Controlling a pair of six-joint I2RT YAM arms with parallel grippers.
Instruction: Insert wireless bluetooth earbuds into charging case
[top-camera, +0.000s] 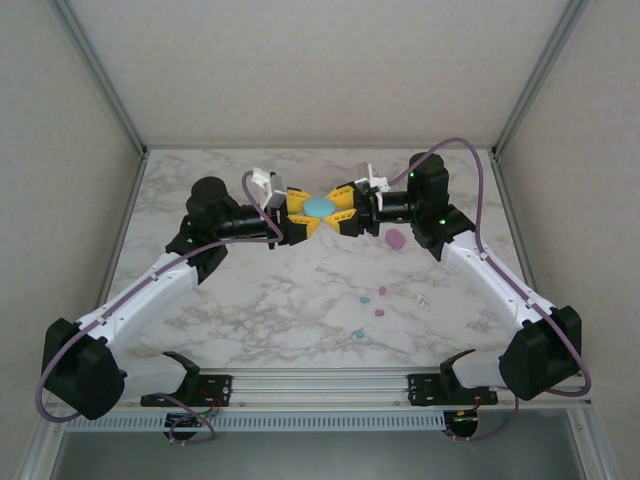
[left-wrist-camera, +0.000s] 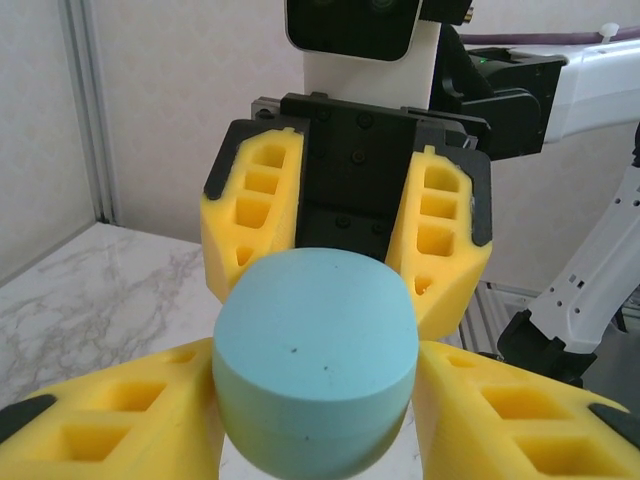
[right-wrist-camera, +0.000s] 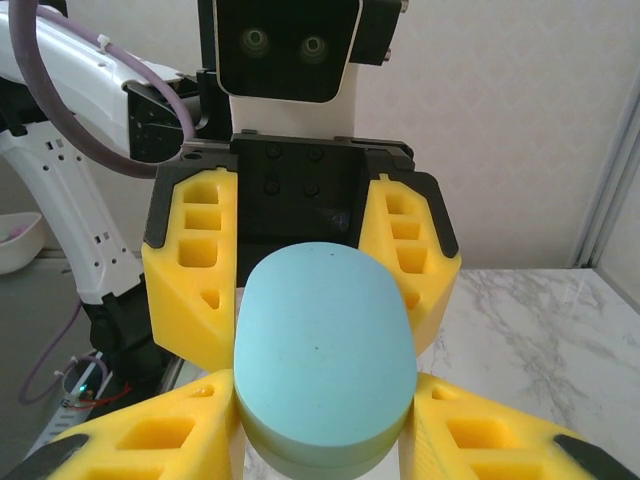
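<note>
A closed teal oval charging case (top-camera: 319, 207) hangs above the middle of the table, held by my right gripper only. My left gripper (top-camera: 306, 213) is part open around its left end and my right gripper (top-camera: 334, 209) is shut on its right end. In the left wrist view the case (left-wrist-camera: 315, 350) sits between my yellow fingers (left-wrist-camera: 110, 420). The right wrist view shows the case (right-wrist-camera: 323, 350) clamped. Tiny earbuds lie on the table nearer the arms: a teal one (top-camera: 363, 299), a pink one (top-camera: 382, 291), another pink one (top-camera: 379, 312), a white one (top-camera: 423, 299) and a second teal one (top-camera: 358, 334).
A pink oval case (top-camera: 396, 240) lies on the marble table (top-camera: 250, 300) just below the right wrist. Walls and metal frame posts close in the table at the back and both sides. The arm bases sit on a rail (top-camera: 320, 385) at the near edge.
</note>
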